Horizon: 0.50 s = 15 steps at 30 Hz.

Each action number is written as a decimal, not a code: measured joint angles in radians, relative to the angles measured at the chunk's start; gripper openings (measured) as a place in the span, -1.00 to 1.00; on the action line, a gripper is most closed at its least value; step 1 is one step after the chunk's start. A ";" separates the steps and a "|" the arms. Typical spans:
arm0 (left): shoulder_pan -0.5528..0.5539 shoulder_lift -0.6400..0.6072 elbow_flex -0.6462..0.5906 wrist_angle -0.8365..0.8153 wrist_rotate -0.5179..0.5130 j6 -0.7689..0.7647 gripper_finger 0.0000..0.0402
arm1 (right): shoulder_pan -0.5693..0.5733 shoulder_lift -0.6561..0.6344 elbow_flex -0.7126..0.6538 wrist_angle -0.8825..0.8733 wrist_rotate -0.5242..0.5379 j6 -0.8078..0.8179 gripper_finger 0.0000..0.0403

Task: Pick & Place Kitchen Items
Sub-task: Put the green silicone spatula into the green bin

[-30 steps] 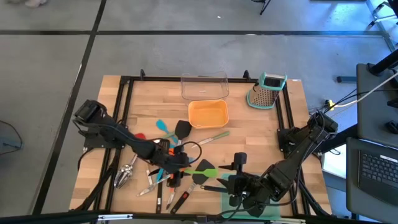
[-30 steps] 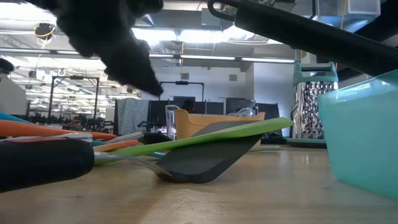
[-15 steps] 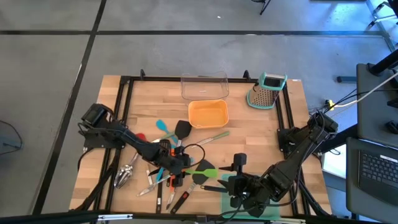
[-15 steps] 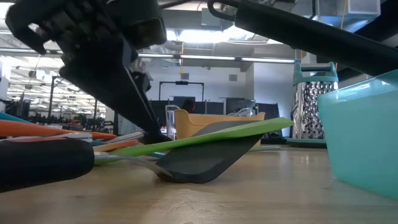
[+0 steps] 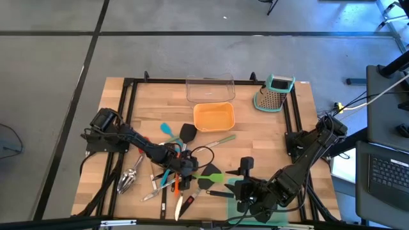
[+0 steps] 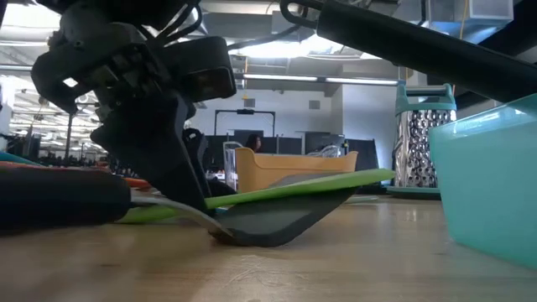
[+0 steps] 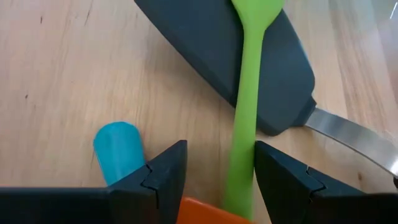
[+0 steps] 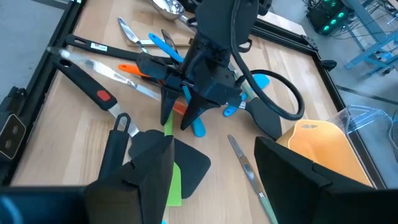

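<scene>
The kitchen items lie in a loose pile [image 5: 169, 179] on the wooden table, left of centre. A green spatula [image 5: 208, 174] rests with its handle [image 7: 244, 93] across a black spatula's head [image 7: 249, 56]. My left gripper [image 7: 221, 152] is open and low in the pile [image 6: 180, 180], with one finger on each side of the green handle. An orange tool [image 7: 199, 210] and a teal handle end [image 7: 118, 149] lie by its fingers. My right gripper [image 8: 214, 149] is open and holds nothing. It hovers over the table's near right [image 5: 245, 199]. My left gripper slants down from the table's left, astride the green spatula's handle [image 7: 239, 180]. The handle runs close along one finger [image 7: 273, 174]. I cannot tell whether that finger touches it. The spatula still lies on the black spatula's head.
An orange tray [image 5: 214, 117] and a clear tray [image 5: 210, 88] stand at the far middle, and a steel grater [image 5: 276, 92] at the far right. A teal tray [image 6: 491, 184] sits at the near right under my right arm. Steel tongs [image 5: 130, 177] lie left of the pile. Black frame rails [image 5: 128, 102] edge the table.
My left gripper has come down and gone a little toward the table's right, into the pile and astride the green handle, with its fingers as far apart as before. In the low view the green spatula has dipped slightly. The black handle nearest that camera has shifted.
</scene>
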 joint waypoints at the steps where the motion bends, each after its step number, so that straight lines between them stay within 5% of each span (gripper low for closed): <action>1: 0.000 0.000 0.000 0.000 0.003 0.000 -0.14 | 0.000 0.000 0.000 0.000 0.000 0.000 0.11; 15: 0.013 0.001 0.000 0.002 0.067 0.008 -0.84 | 0.000 0.000 0.000 0.000 0.000 0.000 0.11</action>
